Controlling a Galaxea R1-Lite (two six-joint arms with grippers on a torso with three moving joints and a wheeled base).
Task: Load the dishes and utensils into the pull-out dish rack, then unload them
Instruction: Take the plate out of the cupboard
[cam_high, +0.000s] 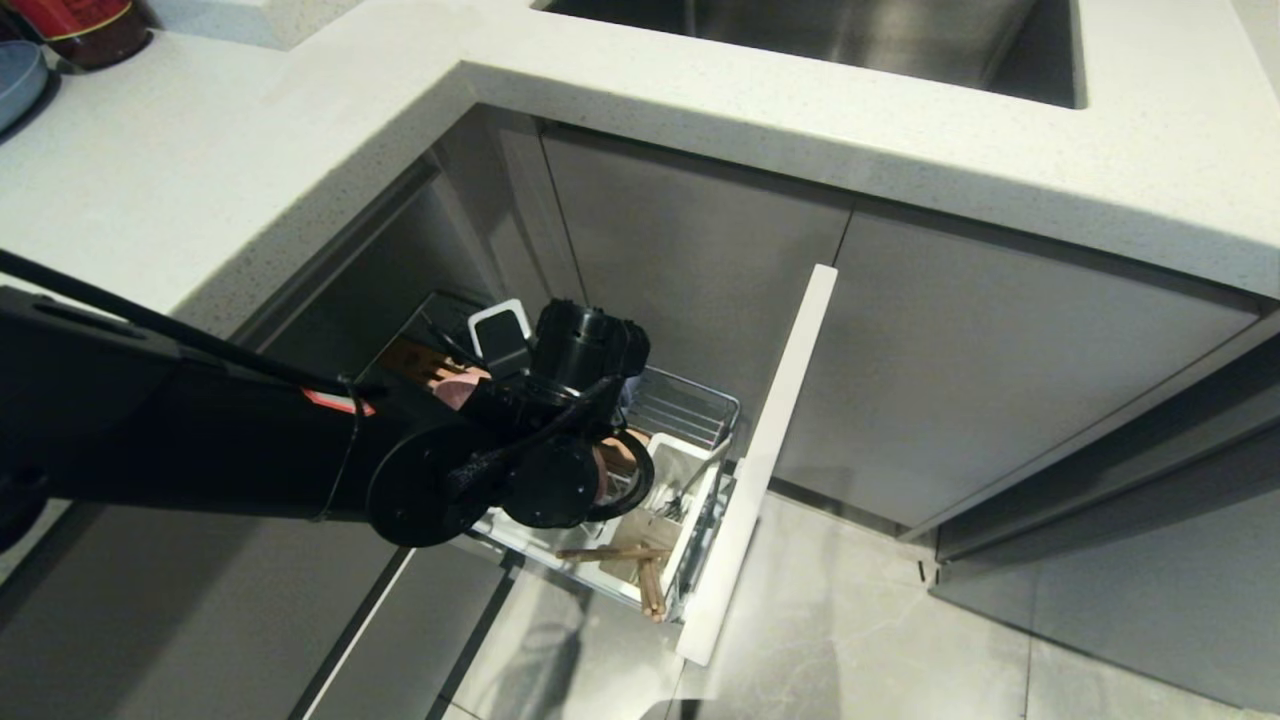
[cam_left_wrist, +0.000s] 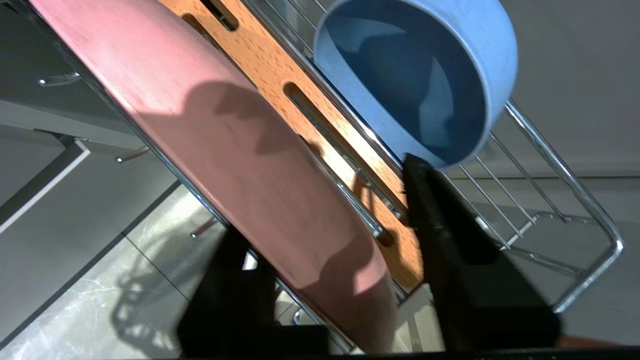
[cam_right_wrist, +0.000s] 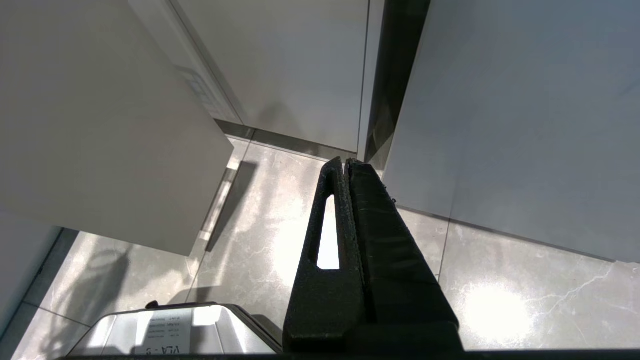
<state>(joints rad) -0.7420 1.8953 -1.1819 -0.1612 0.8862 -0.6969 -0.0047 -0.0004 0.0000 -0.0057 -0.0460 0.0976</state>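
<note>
The pull-out dish rack (cam_high: 700, 405) stands pulled out from the cabinet, with its pale front panel (cam_high: 770, 450) on the right. In it the pink plate (cam_left_wrist: 210, 150) stands on edge beside a slotted wooden board (cam_left_wrist: 270, 70). The light-blue bowl (cam_left_wrist: 425, 75) lies tilted on the wires. My left gripper (cam_left_wrist: 325, 200) straddles the plate's rim, one finger on each side, and a gap shows between the plate and the finger (cam_left_wrist: 450, 240) nearer the bowl. The chopsticks (cam_high: 620, 553) and the spoon (cam_high: 692, 482) rest in the white cutlery box (cam_high: 690, 520). My right gripper (cam_right_wrist: 346, 162) hangs shut over the floor.
A white countertop (cam_high: 250, 150) runs above the rack, with a steel sink (cam_high: 850, 40) at the back. A blue-grey plate (cam_high: 15, 80) and a dark red container (cam_high: 90, 30) sit at the far left. Grey cabinet doors (cam_high: 960, 360) flank the rack over a tiled floor (cam_high: 900, 640).
</note>
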